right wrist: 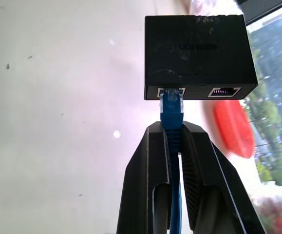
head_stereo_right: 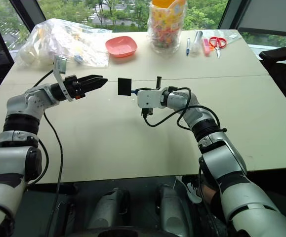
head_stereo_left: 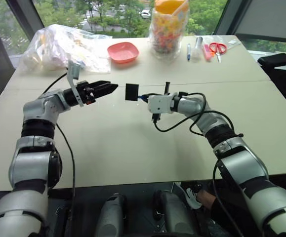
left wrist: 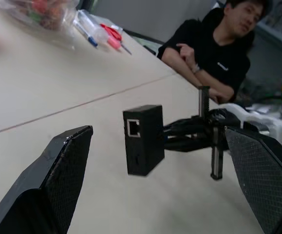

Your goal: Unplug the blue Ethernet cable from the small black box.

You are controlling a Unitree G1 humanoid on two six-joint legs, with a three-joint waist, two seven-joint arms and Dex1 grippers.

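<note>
The small black box (head_stereo_left: 132,92) hangs in the air above the middle of the table, carried by the blue Ethernet cable (right wrist: 172,109), whose plug sits in one of the box's three sockets. My right gripper (right wrist: 172,127) is shut on the blue cable just behind the plug, to the right of the box (right wrist: 199,53). My left gripper (head_stereo_left: 114,88) is level with the box on its left, a short gap away. Its fingers (left wrist: 67,165) stand wide open and point at the box (left wrist: 143,141), whose near face shows an empty socket.
At the table's far edge are a plastic bag (head_stereo_left: 63,47), a pink bowl (head_stereo_left: 123,52), a jar of coloured sweets (head_stereo_left: 168,27), pens (head_stereo_left: 189,51) and red scissors (head_stereo_left: 218,48). A person (left wrist: 218,53) sits at the table's right side.
</note>
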